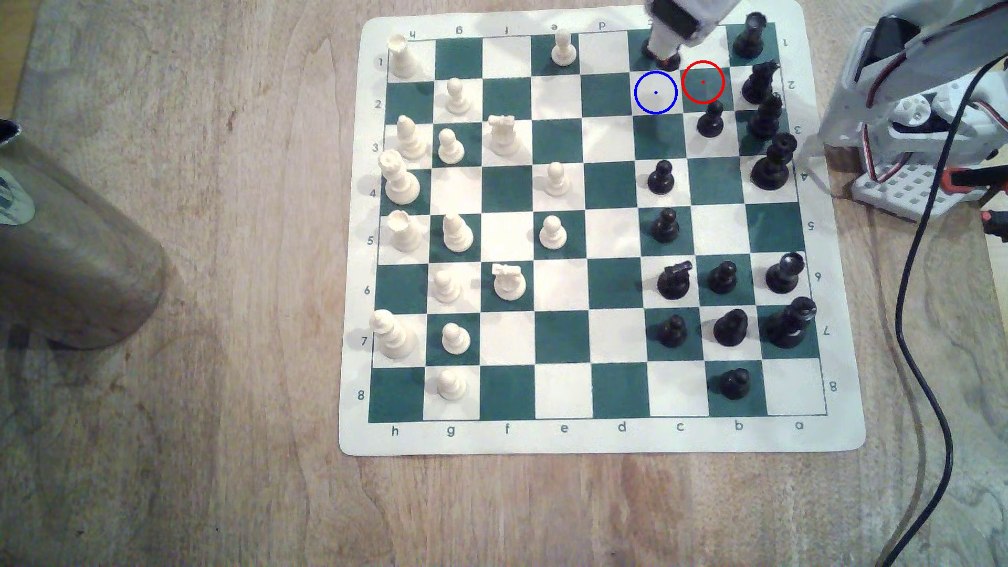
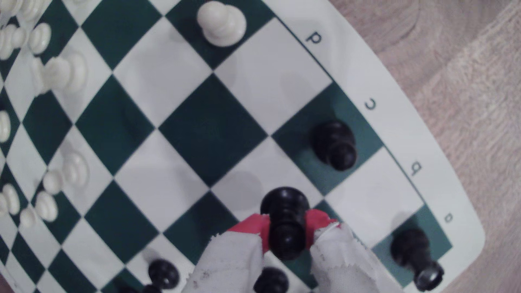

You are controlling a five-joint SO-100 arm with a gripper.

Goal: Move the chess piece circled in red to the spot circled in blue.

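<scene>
Letters "d", "c", "b" edge the board (image 2: 352, 56); the hand (image 2: 287, 233) pinches the black pawn (image 2: 286, 222).

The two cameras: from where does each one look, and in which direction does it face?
Exterior view: sits above the table, looks almost straight down on the chessboard; the arm enters at the exterior view's upper right, its gripper near the blue ring.
Wrist view: sits on the arm's wrist, looks down past the gripper, whose padded fingers hold a black pawn.
Shared: the board, the gripper, the black pawn on c1, the white pawn.
</scene>
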